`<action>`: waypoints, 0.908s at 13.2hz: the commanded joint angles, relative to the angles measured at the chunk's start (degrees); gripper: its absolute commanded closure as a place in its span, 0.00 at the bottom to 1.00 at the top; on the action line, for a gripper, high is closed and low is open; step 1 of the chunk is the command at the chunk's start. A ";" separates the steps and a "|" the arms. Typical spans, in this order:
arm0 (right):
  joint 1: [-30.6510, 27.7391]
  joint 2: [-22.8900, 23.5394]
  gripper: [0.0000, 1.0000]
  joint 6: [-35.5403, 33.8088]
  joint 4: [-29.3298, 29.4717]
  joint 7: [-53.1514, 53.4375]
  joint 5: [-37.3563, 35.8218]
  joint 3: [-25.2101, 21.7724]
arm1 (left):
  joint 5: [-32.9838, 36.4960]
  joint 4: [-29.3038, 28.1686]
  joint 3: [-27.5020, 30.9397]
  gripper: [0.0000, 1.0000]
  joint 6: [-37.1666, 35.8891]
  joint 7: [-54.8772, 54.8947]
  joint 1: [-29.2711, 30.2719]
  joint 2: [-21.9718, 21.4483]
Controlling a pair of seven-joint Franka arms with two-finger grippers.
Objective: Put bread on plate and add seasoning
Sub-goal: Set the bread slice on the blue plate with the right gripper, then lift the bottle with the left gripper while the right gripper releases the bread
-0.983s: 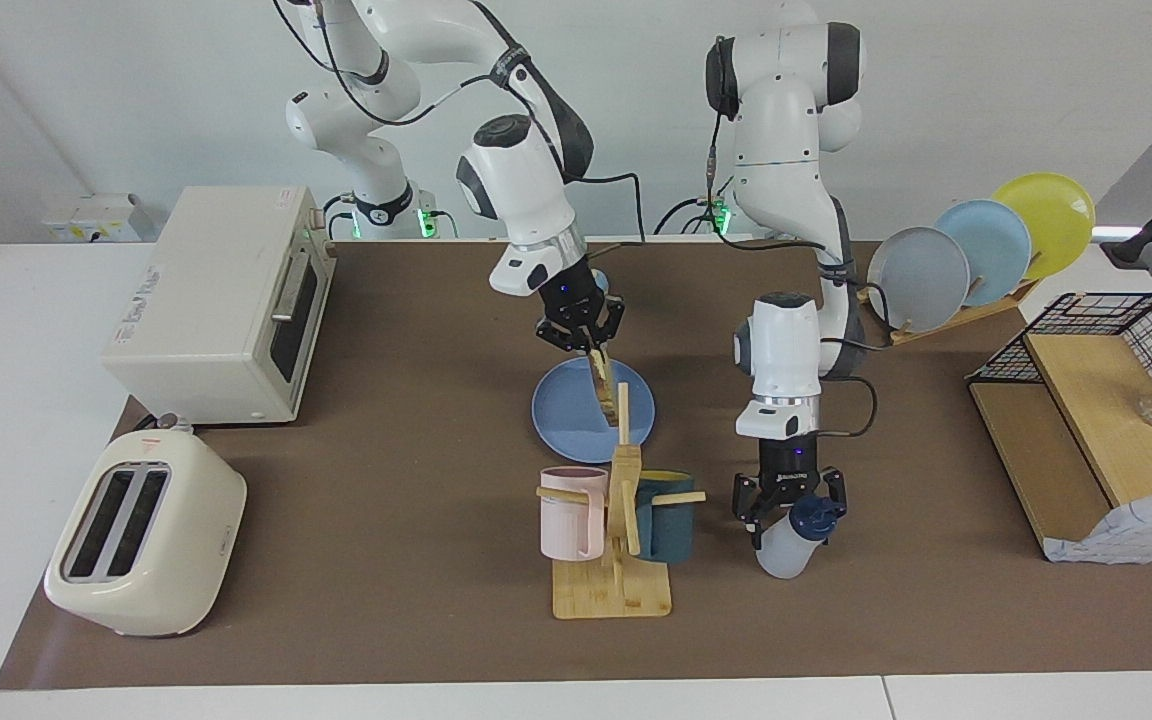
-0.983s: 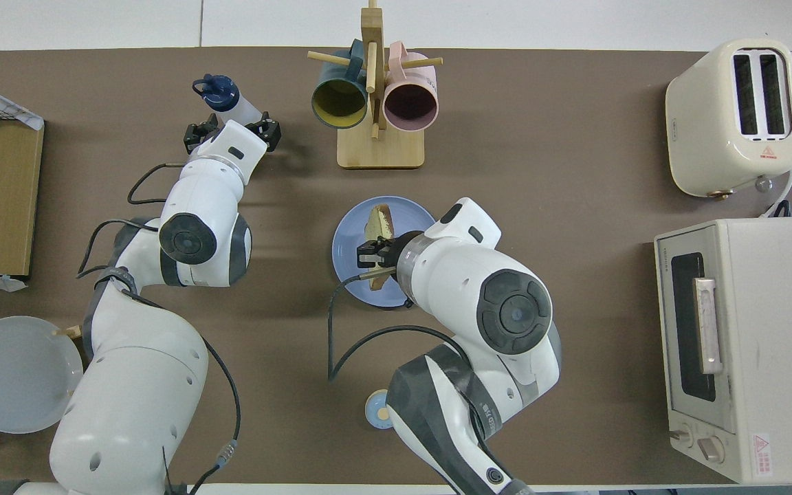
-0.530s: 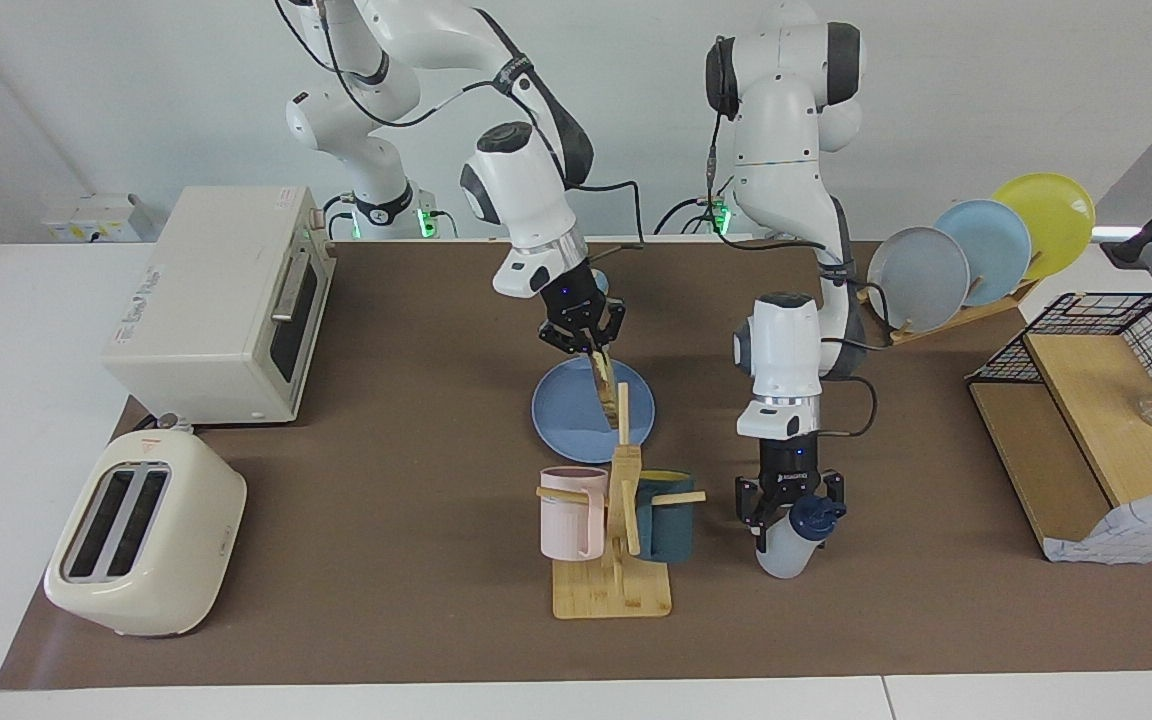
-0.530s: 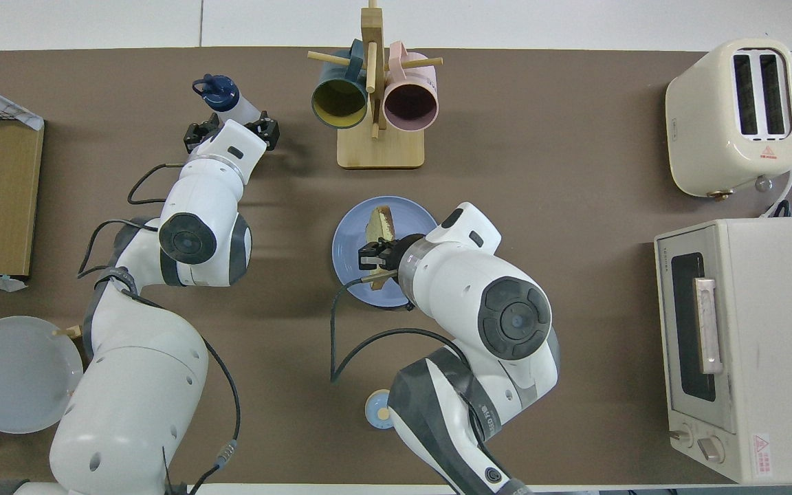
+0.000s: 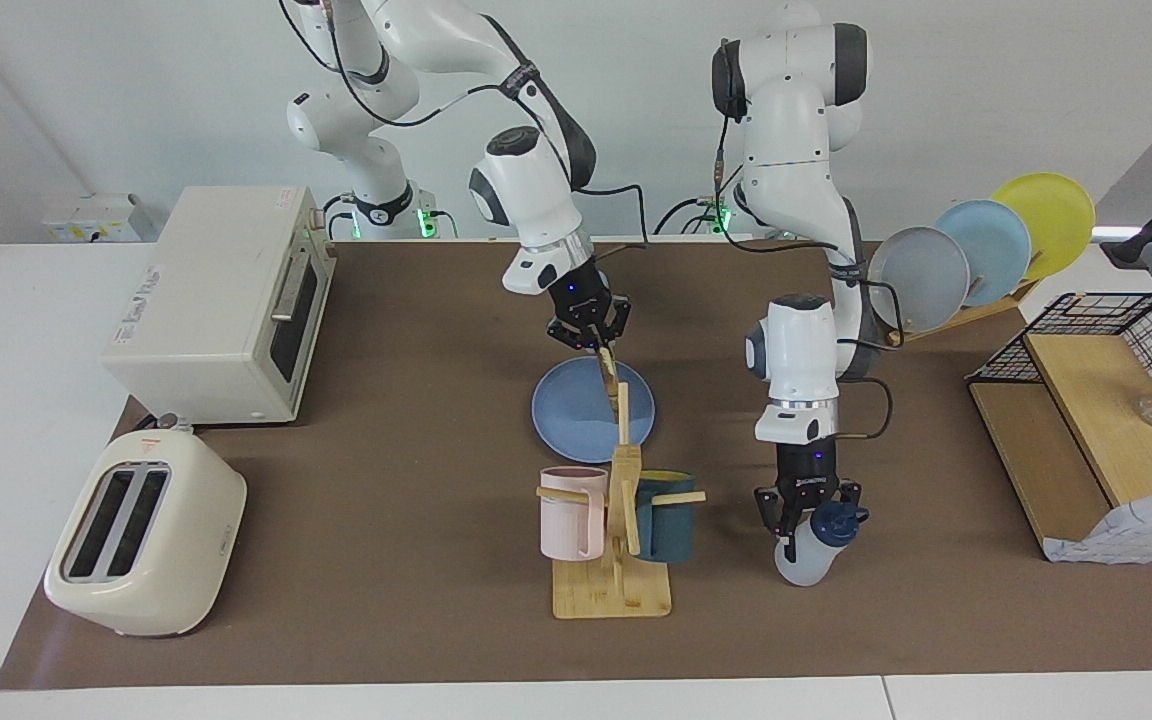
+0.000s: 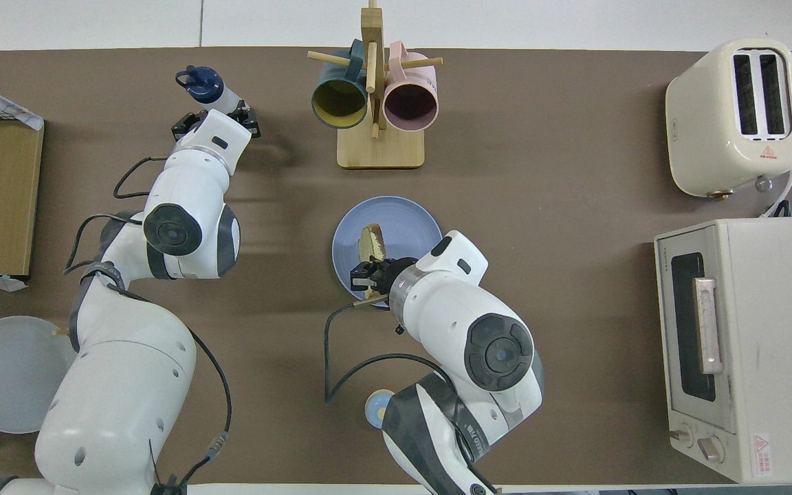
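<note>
Toast (image 6: 371, 242): my right gripper (image 5: 598, 345) pinched it edge-up over the blue plate (image 5: 561, 415), for lowering.
Seasoning bottle (image 5: 808, 555): my left gripper (image 5: 804, 520) is closing on it, for sprinkling.

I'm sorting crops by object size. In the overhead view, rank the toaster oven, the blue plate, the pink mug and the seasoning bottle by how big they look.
1. toaster oven
2. blue plate
3. pink mug
4. seasoning bottle, partly hidden by the left claw, so its rank is less sure.
</note>
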 commanded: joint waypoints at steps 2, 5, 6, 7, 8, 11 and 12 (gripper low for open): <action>-0.89 -2.25 1.00 0.93 -3.87 -0.51 1.33 -0.16 | 1.12 2.35 0.28 1.00 -0.49 2.56 1.22 0.27; -1.51 -2.25 0.95 0.84 -3.88 -0.43 1.33 -0.16 | 3.50 1.65 0.20 1.00 -2.68 12.94 1.84 -3.49; -1.95 -2.25 0.84 0.76 -3.88 -0.51 1.33 -0.16 | 3.67 1.65 0.20 1.00 -5.82 13.30 2.01 -5.42; -2.21 -2.25 0.79 0.58 -3.88 -0.51 1.42 -0.16 | 4.29 1.65 0.20 1.00 -10.12 13.92 2.02 -7.71; -2.39 -2.25 0.73 0.41 -3.96 -0.51 1.42 -0.16 | 4.47 1.65 0.20 1.00 -15.03 18.10 2.02 -10.08; -2.83 -2.17 0.13 0.40 -3.61 -1.21 1.42 -0.16 | 4.38 1.47 0.19 1.00 -30.24 32.69 2.02 -17.81; -2.66 -2.08 0.00 0.32 -3.35 -1.22 1.42 -0.16 | 4.29 0.95 0.20 1.00 -36.03 38.47 2.10 -20.79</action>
